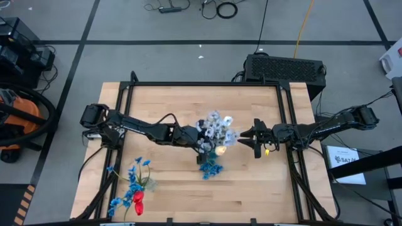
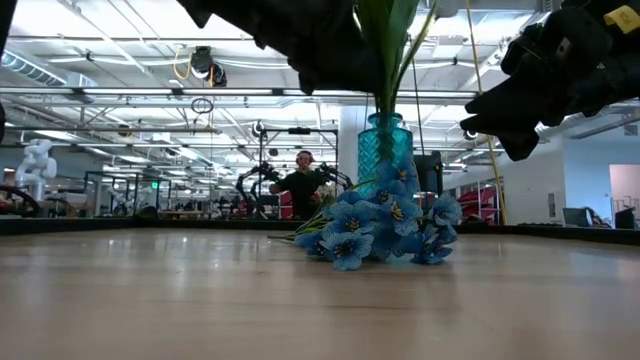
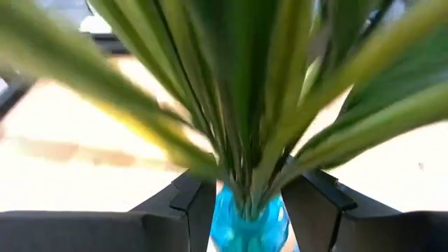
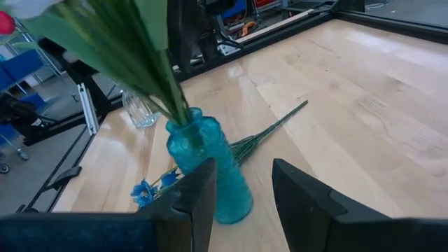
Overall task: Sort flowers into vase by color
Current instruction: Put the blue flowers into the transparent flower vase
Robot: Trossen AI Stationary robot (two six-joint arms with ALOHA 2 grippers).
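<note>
A teal glass vase [image 2: 385, 150] stands mid-table and holds pale grey-blue sprays [image 1: 217, 125] on green stems [image 3: 245, 105]. A cream bloom [image 1: 221, 149] shows at the edge of the bunch. A bright blue spray [image 2: 375, 225] lies on the table against the vase's foot. My left gripper [image 1: 200, 139] reaches in from the table's left, open, its fingers on either side of the stems just above the vase mouth [image 3: 248, 220]. My right gripper [image 4: 245, 175] hangs open and empty right of the vase [image 4: 210, 175]. More blue sprays [image 1: 135, 172] and a red tulip [image 1: 137, 199] lie near the front left corner. My left gripper [image 3: 248, 189] has the bundle of green stems between its open fingers [image 3: 192, 203] just above the vase mouth, coming at a downward slant from the table's left. I cannot tell whether the fingers touch the stems.
A clear glass vase [image 4: 140, 108] stands toward the table's left, near the loose flowers. A black frame [image 1: 207, 83] runs along the table's far edge and sides. Bare wood lies in the front right part [image 1: 264, 188]. A person [image 2: 300, 185] sits far behind the table.
</note>
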